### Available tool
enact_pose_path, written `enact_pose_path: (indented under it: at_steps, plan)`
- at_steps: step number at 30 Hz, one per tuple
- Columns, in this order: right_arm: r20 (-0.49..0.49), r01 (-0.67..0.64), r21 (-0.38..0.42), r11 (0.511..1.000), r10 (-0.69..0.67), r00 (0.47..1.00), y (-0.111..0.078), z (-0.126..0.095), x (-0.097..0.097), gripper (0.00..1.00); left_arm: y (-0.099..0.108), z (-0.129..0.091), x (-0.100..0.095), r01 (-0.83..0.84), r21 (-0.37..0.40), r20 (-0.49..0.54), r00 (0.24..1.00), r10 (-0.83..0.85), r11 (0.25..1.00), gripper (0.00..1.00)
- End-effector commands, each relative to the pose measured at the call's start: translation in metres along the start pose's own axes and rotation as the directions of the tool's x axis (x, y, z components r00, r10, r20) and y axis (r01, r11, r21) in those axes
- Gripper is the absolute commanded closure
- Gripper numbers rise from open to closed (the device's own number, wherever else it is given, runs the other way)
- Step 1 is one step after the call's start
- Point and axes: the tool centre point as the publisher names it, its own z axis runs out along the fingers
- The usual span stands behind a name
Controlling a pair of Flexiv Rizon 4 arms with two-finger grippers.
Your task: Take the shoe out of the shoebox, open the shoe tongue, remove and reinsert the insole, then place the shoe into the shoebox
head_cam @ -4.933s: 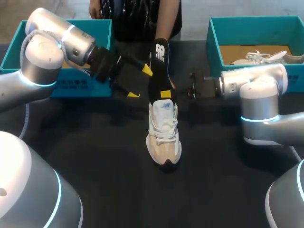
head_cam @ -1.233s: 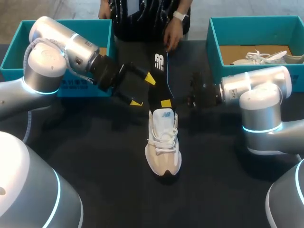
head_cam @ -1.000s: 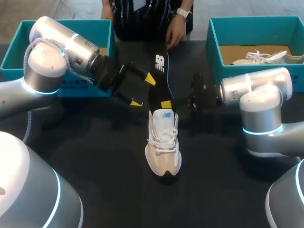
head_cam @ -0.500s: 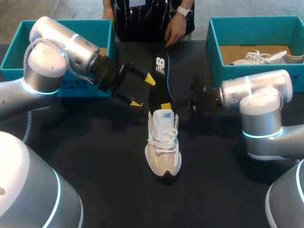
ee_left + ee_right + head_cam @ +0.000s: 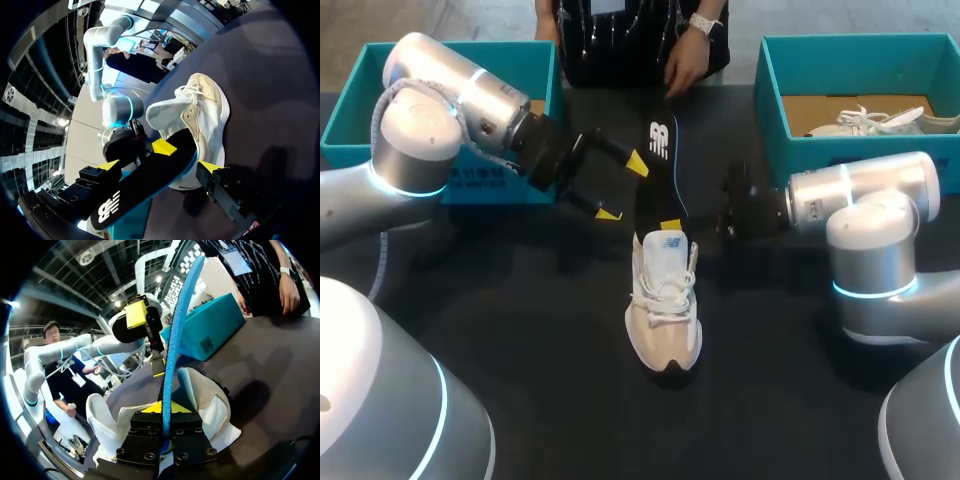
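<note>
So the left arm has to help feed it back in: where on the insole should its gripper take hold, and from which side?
Probably the free middle of the insole, above where the right gripper pinches it at the shoe. Come from the robot's left, where the open left gripper sits close by: the thin, raised strip offers two flat faces.

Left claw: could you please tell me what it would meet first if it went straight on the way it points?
Most likely the black insole standing up out of the shoe: the open left claw points at it, and its wrist view shows the insole crossing right ahead of it.
</note>
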Motion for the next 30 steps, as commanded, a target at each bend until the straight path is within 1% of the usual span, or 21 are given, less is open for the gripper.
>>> enact_pose_path:
  at_steps: [1,4,7,13,18,22,25,26,28,29,30]
  plan:
    - [0.005,0.008,0.0,1.0,-0.008,1.0,0.0,0.003,-0.001,0.7,0.0,0.001,0.0,-0.001,-0.001,0.001,1.0,0.001,1.0,0.0]
    - [0.005,0.017,0.001,1.0,-0.017,1.0,0.004,0.002,-0.001,0.63,0.0,0.001,0.0,-0.001,-0.001,0.001,1.0,0.001,1.0,0.0]
    - [0.005,0.023,0.003,1.0,-0.023,1.0,0.007,0.002,0.0,0.6,0.0,0.001,0.0,-0.001,-0.001,0.001,1.0,0.001,1.0,0.0]
    - [0.01,0.039,0.008,0.999,-0.039,0.999,0.012,0.003,0.001,0.59,0.0,0.001,0.0,-0.001,-0.001,0.001,1.0,0.001,1.0,0.0]
    - [0.025,0.074,0.009,0.997,-0.074,0.997,0.025,-0.001,0.005,0.56,0.0,0.001,0.0,-0.001,-0.001,0.001,1.0,0.001,1.0,0.0]
    - [0.027,0.097,0.015,0.995,-0.098,0.995,0.036,-0.003,0.004,0.55,0.0,0.001,0.0,-0.001,-0.001,0.001,1.0,0.001,1.0,0.0]
    - [0.017,0.107,0.027,0.994,-0.107,0.994,0.04,-0.002,0.002,0.56,0.0,0.001,0.0,-0.001,-0.001,0.001,1.0,0.001,1.0,0.0]
    - [0.013,0.107,0.031,0.994,-0.108,0.994,0.04,-0.001,0.001,0.58,0.0,0.001,0.0,-0.001,-0.001,0.001,1.0,0.001,1.0,0.0]
    - [0.009,0.107,0.036,0.994,-0.108,0.994,0.04,-0.001,0.0,0.69,0.0,0.001,0.0,-0.001,-0.001,0.001,1.0,0.001,1.0,0.0]
    - [0.007,0.106,0.038,0.994,-0.107,0.994,0.04,0.0,0.0,0.76,0.001,0.0,0.0,-0.003,-0.004,0.001,1.0,0.003,1.0,0.0]
    - [0.005,0.105,0.041,0.994,-0.105,0.994,0.04,0.001,0.0,0.99,0.001,-0.001,0.0,-0.005,-0.008,0.001,1.0,0.005,1.0,0.0]
